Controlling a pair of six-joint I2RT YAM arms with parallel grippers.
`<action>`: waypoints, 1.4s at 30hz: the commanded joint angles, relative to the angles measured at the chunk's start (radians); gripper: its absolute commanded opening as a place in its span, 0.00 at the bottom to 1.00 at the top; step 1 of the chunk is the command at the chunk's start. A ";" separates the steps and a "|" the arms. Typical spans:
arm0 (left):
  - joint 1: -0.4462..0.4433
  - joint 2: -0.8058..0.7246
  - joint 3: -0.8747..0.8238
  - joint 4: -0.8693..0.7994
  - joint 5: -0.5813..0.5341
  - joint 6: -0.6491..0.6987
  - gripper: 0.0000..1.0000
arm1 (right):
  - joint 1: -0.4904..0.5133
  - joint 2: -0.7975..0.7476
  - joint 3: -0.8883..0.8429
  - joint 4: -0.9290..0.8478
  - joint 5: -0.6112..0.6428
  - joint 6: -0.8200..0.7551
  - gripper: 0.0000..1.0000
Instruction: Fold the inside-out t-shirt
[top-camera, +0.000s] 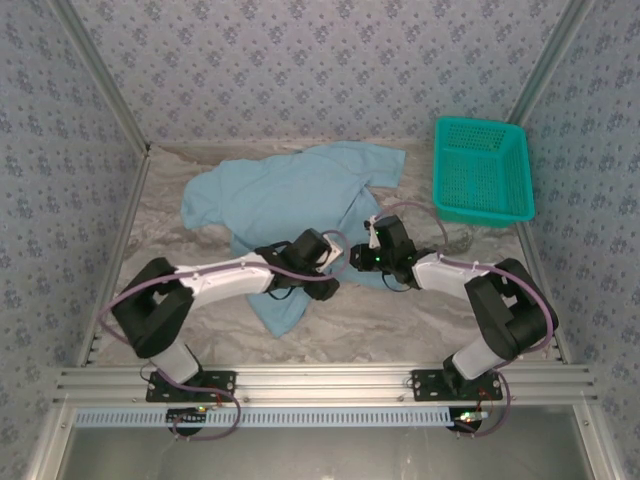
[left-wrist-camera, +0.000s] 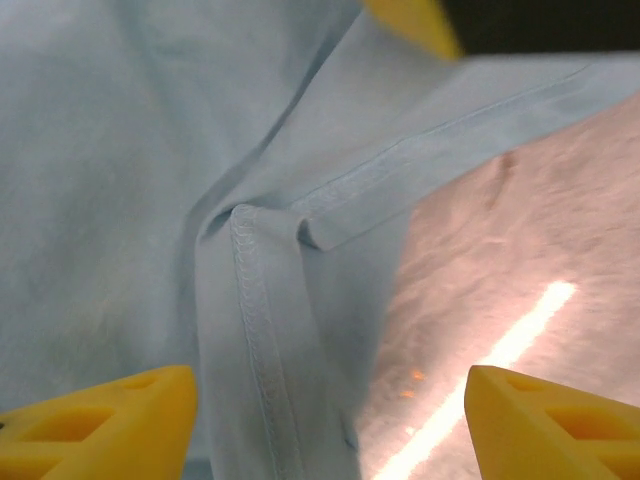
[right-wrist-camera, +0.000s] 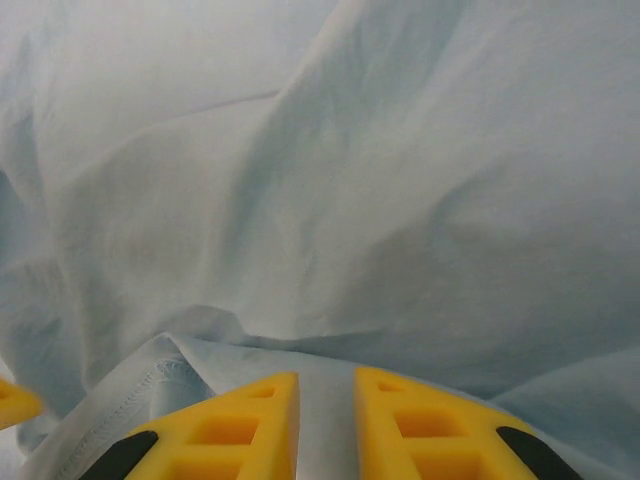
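Looks like the right pincer (right-wrist-camera: 325, 400) is slightly open just over the shirt (top-camera: 290, 190), while the left pincer (left-wrist-camera: 330, 405) hangs wide apart with the shirt's seam (left-wrist-camera: 252, 300) right between its fingers (left-wrist-camera: 110, 420), probably lining up a grab.

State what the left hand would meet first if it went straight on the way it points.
The left hand would likely first meet the stitched hem of the light blue cotton t-shirt, between its fingers.
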 joint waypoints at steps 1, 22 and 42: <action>-0.008 0.086 0.075 -0.073 -0.160 0.062 0.71 | -0.018 -0.042 -0.008 -0.017 -0.018 -0.008 0.23; 0.054 0.156 0.157 -0.059 -0.035 0.034 0.36 | -0.040 -0.096 -0.051 -0.045 -0.024 -0.022 0.24; 0.081 0.151 0.186 -0.086 -0.052 0.050 0.37 | -0.039 -0.070 -0.053 -0.034 -0.029 -0.021 0.24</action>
